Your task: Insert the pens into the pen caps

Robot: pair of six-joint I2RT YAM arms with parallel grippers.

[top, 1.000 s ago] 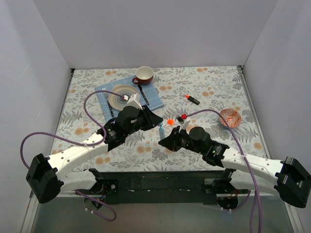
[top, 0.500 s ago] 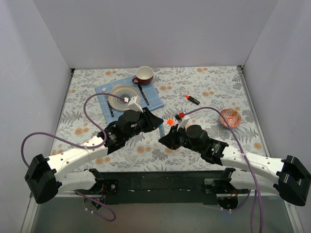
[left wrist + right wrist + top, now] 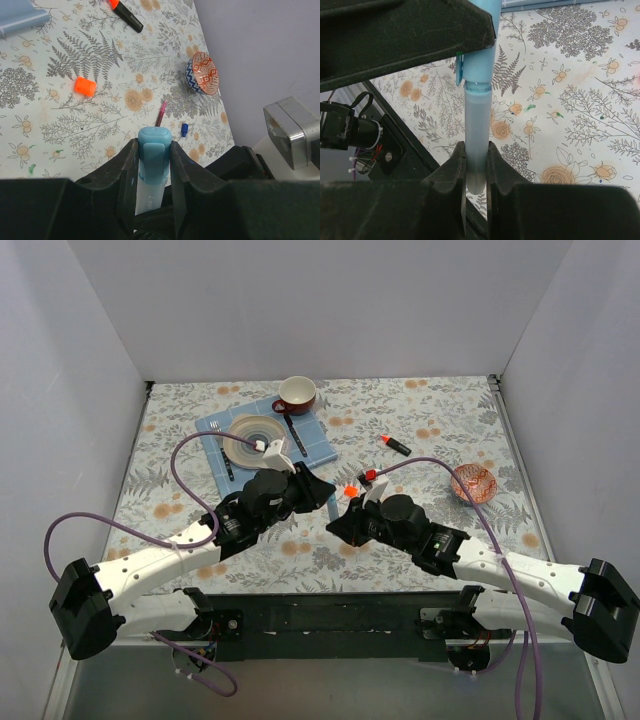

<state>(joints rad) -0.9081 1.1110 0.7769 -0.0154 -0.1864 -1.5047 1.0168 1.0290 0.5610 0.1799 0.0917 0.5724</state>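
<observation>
My left gripper (image 3: 155, 148) is shut on the light-blue cap (image 3: 154, 155) of the chunky light-blue marker. My right gripper (image 3: 476, 150) is shut on the marker's barrel (image 3: 477, 125), whose tip end sits inside the cap (image 3: 481, 65). In the top view the two grippers, left (image 3: 322, 490) and right (image 3: 342, 523), meet above the table's middle. The orange cap (image 3: 85, 86), the maroon pen (image 3: 161, 113) and the dark blue cap (image 3: 184, 129) lie on the cloth. The black orange-tipped highlighter (image 3: 396, 446) lies further back. The white-and-blue pen is out of view.
A patterned bowl (image 3: 473, 483) stands at the right. A blue placemat (image 3: 310, 445) at the back left holds a plate (image 3: 252, 437), a cup (image 3: 297, 393) and dark cutlery. White walls close in three sides.
The two grippers have closed in on each other. The right gripper moved up and left with the barrel, so less of the marker shows between them.
</observation>
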